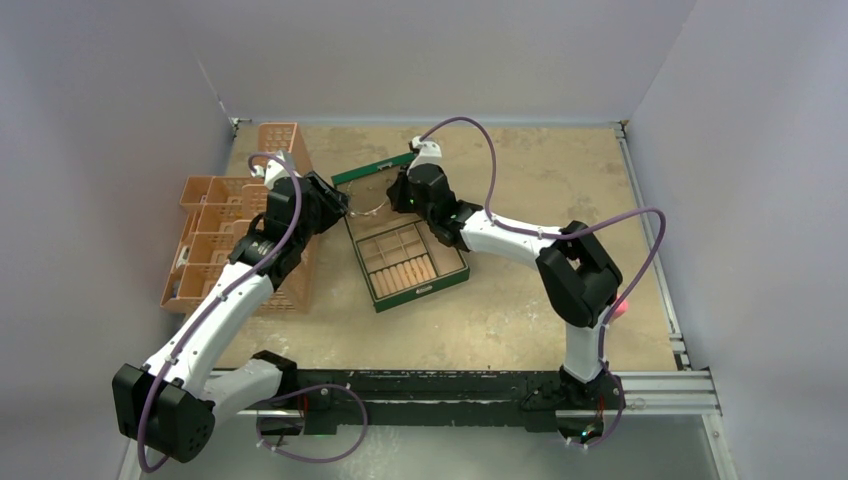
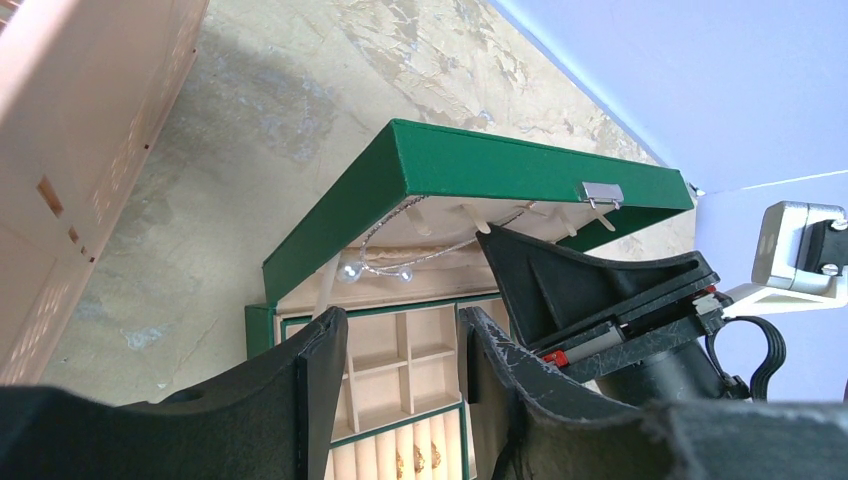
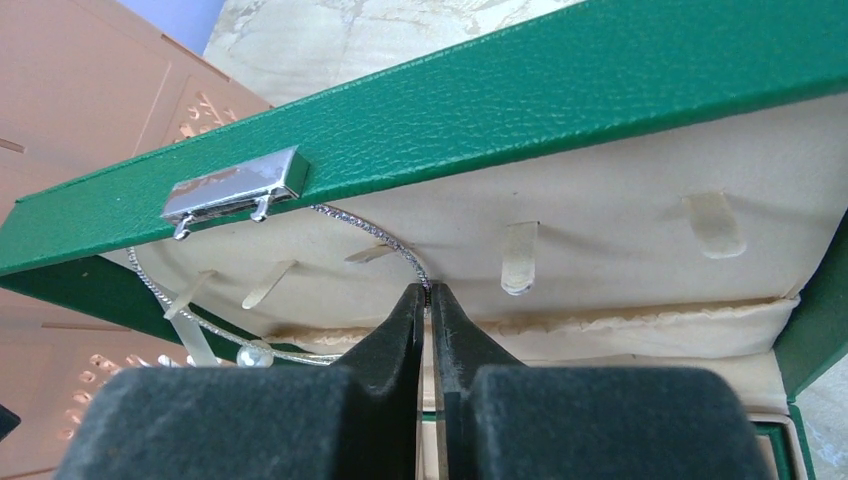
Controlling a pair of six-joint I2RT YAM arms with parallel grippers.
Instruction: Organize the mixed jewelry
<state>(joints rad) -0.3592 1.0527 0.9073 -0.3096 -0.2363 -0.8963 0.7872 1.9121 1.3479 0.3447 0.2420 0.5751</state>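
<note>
Pinching thin glittery silver chain (image 3: 395, 248) in tight-closed right gripper (image 3: 428, 292) at clear plastic hooks (image 3: 517, 262) under raised green box lid (image 3: 600, 80), toward worktop's far edge, likely for hanging. Hovering alongside with left gripper (image 2: 400, 330) parted, empty.

Above right gripper (image 3: 428, 292): green leatherette box lid (image 3: 520, 90) overhangs.
Ahead of left gripper (image 2: 402, 320): glittery silver chain (image 2: 405, 271) strung across; bare tabletop (image 2: 250, 130) leftward.

The bench (image 1: 540, 180) is tan with light, patchy marks. A green box (image 1: 425, 291) sits open in the middle of it. Orange plastic baskets (image 1: 225, 240) sit on the left side. A small pink thing (image 1: 624, 308) lies near the right edge.
</note>
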